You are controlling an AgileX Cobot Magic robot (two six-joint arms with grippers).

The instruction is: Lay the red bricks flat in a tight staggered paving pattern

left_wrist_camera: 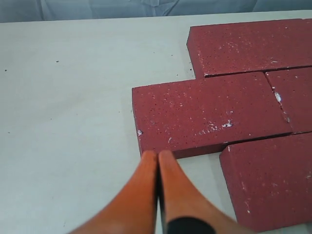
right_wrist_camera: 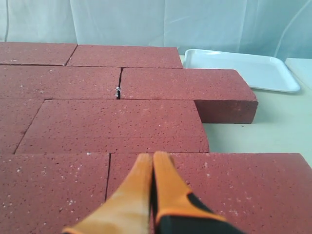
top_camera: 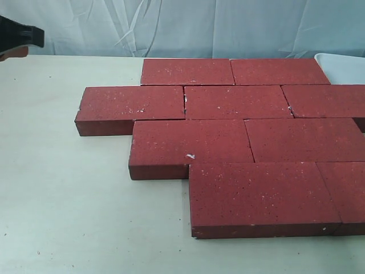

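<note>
Left gripper [left_wrist_camera: 157,155]: orange fingers pressed together, nothing between them. In its wrist view the tips line up with the near-left corner of the second-row end brick [left_wrist_camera: 209,114]; contact cannot be confirmed. The exterior view shows only a dark piece of the left arm [top_camera: 20,35] at the far-left edge, well apart from the bricks, so the gripper probably hangs clear of the table [top_camera: 68,200]. Right gripper [right_wrist_camera: 152,156]: also closed and empty, tips over the far edge of a near-row brick, with the white tray [right_wrist_camera: 243,70] off to the far right. The red bricks [top_camera: 239,137] lie flat in four staggered rows across the middle and right of the table, every long axis running left to right. The end brick juts furthest left, and a thin seam [left_wrist_camera: 279,100] shows between it and its row neighbour. Judgement: any tightening would be a push rightward along that brick's long axis. The brick lies to the right of the left gripper, which is the nearer arm for it.
</note>
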